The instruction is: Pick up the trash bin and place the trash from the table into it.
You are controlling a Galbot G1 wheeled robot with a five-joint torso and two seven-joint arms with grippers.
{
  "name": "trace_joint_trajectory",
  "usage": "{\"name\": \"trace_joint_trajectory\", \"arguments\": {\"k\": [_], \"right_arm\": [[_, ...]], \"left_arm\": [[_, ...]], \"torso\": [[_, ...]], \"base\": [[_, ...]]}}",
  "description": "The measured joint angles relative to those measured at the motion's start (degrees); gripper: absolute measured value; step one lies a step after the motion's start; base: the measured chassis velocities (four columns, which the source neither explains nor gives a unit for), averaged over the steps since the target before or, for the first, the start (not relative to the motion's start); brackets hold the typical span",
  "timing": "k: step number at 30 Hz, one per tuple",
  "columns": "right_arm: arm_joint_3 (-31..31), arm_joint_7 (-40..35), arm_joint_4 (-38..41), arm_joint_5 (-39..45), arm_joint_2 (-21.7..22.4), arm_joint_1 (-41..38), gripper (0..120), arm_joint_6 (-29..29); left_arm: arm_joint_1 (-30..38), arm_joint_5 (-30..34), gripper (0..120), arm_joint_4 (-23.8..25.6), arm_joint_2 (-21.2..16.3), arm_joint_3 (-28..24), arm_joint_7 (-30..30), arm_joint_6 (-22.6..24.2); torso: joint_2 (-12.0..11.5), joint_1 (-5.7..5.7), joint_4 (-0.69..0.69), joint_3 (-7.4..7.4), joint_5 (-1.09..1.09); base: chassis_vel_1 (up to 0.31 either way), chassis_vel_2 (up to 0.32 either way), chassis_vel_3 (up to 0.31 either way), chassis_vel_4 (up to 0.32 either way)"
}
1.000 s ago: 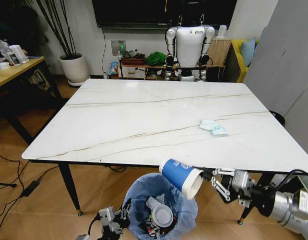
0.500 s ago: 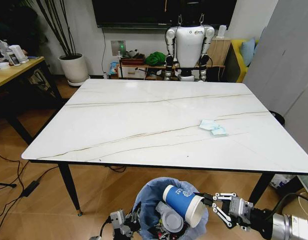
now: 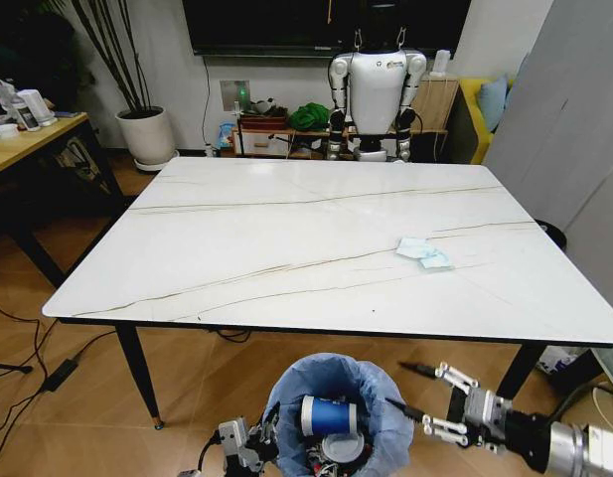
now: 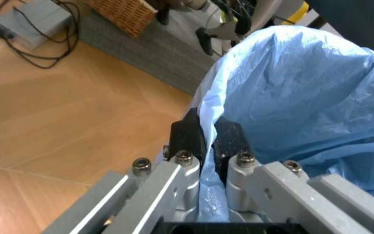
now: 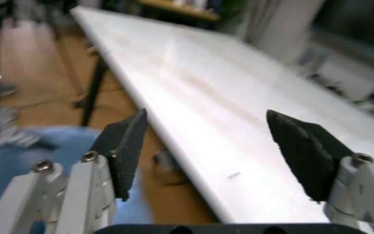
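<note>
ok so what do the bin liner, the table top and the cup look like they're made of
Bin liner: thin light-blue plastic film, judging by its crinkles and sheen; the left gripper pinches it at the rim.
Table top: glossy white with thin brown veins, marble-look; real stone or laminate can't be told.
Cup: blue, matte, likely coated paper, lying in the bin beside the open right gripper.

We see the right gripper [image 5: 216,146] with grey metal links, silver screws and 2 black ribbed pads; the left gripper [image 4: 206,139] has matching black tips.
</note>
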State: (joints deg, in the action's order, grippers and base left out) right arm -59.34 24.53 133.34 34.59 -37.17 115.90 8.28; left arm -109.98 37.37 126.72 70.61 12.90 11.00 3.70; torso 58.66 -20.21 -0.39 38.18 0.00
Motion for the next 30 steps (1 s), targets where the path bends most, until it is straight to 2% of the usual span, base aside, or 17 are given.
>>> {"name": "trace_joint_trajectory", "arguments": {"k": [1, 2, 4, 5, 8, 10, 11, 14, 15, 18, 19, 21, 30], "right_arm": [[0.0, 0.0, 0.0, 0.0, 0.0, 0.0, 71, 0.0], [-0.67, -2.94, -0.4, 2.38, 1.17, -1.13, 77, -1.22], [-1.89, -9.49, -1.55, 6.68, 3.46, -2.53, 86, -3.97], [-1.89, -9.49, -1.55, 6.68, 3.46, -2.53, 86, -3.97], [-0.68, -14.33, -3.75, 12.53, 5.41, -5.4, 97, -6.73], [0.24, -14.91, -4.79, 13.5, 5.93, -6.7, 99, -7.28], [2.28, -15.7, -6.89, 15.21, 6.84, -9.3, 100, -8.16], [3.79, -16.11, -8.81, 16.71, 7.55, -11.31, 100, -8.99], [5.63, -16.35, -10.8, 17.85, 8.22, -13.8, 100, -9.6], [9.22, -16.49, -13.84, 19.18, 9.04, -18.49, 100, -10.34], [11.79, -16.57, -16.23, 20.22, 9.5, -22.44, 100, -10.99], [15.28, -16.59, -20.3, 21.35, 10.1, -27.69, 100, -12.14], [24.85, -15.7, -27.67, 22.27, 10.51, -36.64, 100, -13.93]], "left_arm": [[0.0, 0.0, 0, 0.0, 0.0, 0.0, 0.0, 0.0], [-0.21, -0.05, 0, 0.21, -0.11, 0.3, -0.03, -0.02], [-0.16, -0.02, 0, 0.45, -0.83, 0.84, -0.06, -0.03], [-0.16, -0.02, 0, 0.45, -0.83, 0.84, -0.06, -0.03], [-0.43, 0.12, 0, 0.81, -1.4, 1.22, -0.14, 0.0], [-0.69, 0.08, 0, 0.94, -1.38, 1.43, -0.25, 0.0], [-1.14, -0.1, 0, 1.21, -1.21, 1.8, -0.44, -0.01], [-1.42, -0.26, 0, 1.35, -1.14, 2.12, -0.52, -0.04], [-1.82, -0.62, 0, 1.35, -0.95, 2.59, -0.7, -0.19], [-2.58, -1.21, 0, 1.39, -0.43, 3.37, -1.03, -0.5], [-3.09, -1.56, 0, 1.54, 0.05, 3.99, -1.17, -0.66], [-3.52, -1.82, 0, 1.77, 0.8, 4.83, -1.24, -0.74], [-3.92, -2.58, 0, 1.53, 2.7, 5.61, -1.28, -0.78]], "torso": [[0.0, 0.0, 0.0, 0.0, 0.0], [0.0, 0.0, 0.03, 0.0, -0.01], [0.0, -0.02, 0.0, 0.01, -0.01], [0.0, -0.02, 0.0, 0.01, -0.01], [0.0, -0.01, -0.07, 0.01, -0.01], [0.0, -0.01, -0.06, 0.01, 0.0], [0.0, -0.01, -0.01, 0.01, 0.02], [0.0, -0.01, -0.02, 0.01, 0.02], [0.0, -0.01, -0.06, 0.01, -0.04], [0.0, -0.01, -0.05, 0.0, 0.01], [0.0, -0.01, -0.01, 0.0, 0.05], [0.0, -0.01, -0.01, 0.0, -0.02], [0.0, 0.0, -0.04, 0.0, 0.0]], "base": [[0.0, 0.0, 0.0, 0.0], [0.0, 0.0, 0.0, 0.0], [0.0, 0.0, 0.0, 0.0], [0.0, 0.0, 0.0, 0.0], [0.0, 0.0, 0.0, 0.0], [0.0, 0.0, 0.0, 0.0], [0.0, 0.0, 0.0, 0.0], [0.0, 0.0, 0.0, 0.0], [0.0, 0.0, 0.0, 0.0], [0.0, 0.0, 0.0, 0.0], [0.0, 0.0, 0.0, 0.0], [0.0, 0.0, 0.0, 0.0], [0.0, 0.0, 0.0, 0.0]]}}
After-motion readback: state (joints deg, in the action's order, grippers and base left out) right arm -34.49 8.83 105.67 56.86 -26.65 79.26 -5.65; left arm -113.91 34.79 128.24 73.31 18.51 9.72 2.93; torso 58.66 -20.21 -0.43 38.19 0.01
